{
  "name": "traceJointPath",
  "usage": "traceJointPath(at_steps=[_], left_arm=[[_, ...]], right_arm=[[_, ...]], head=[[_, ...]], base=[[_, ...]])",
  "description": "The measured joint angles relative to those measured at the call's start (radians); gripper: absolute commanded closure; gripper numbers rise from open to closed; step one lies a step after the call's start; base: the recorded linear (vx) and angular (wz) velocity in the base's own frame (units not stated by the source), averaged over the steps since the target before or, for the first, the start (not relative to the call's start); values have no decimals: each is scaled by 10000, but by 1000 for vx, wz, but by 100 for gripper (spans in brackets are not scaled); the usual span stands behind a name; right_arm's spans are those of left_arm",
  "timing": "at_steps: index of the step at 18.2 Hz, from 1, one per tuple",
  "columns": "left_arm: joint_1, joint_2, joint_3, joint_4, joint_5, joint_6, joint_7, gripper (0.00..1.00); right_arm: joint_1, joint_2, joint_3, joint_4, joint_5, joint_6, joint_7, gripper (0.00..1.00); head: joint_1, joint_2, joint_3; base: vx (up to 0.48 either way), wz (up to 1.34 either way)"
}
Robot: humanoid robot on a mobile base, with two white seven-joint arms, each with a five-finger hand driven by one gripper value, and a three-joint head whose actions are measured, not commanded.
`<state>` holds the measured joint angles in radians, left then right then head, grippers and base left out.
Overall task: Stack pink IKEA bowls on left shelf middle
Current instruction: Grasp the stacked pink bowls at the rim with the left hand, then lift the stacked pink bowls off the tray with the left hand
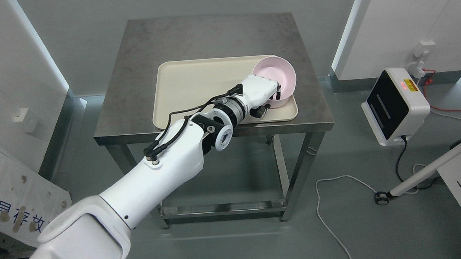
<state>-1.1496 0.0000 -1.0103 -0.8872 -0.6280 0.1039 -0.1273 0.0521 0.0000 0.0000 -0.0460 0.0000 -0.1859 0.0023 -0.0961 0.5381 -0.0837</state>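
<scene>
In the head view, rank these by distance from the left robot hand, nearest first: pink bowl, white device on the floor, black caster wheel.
From the left robot hand:
1. Pink bowl, at the hand, on the tray's right end.
2. White device, on the floor right of the table.
3. Black caster wheel, lower right floor.

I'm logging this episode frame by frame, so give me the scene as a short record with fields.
surface: steel table
tray: beige tray, lying on the table
bowl: pink bowl, tilted, at the tray's right end
left hand: left hand on the bowl's near rim, fingers over the edge, gripping it
right arm: not in view
floor right: white device with a red light, cabled
shelf: not visible
</scene>
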Motion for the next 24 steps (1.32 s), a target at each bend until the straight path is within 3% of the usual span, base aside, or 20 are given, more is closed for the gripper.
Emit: traceJointPath(at_steps=[3,16,24], left_arm=[[16,0,86,64,-4,-248,6,100],[279,0,2210,103,-6,-1710,-11,99],[2033,117,4093,-1636,5,-3174,-152,98]], right_arm=[[0,0,0,0,0,0,0,0],[-1,0,0,0,0,0,0,0],[0,0,0,0,0,0,0,0]], head=[[0,0,0],[0,0,0],[0,0,0]], base=[[0,0],[0,0],[0,0]])
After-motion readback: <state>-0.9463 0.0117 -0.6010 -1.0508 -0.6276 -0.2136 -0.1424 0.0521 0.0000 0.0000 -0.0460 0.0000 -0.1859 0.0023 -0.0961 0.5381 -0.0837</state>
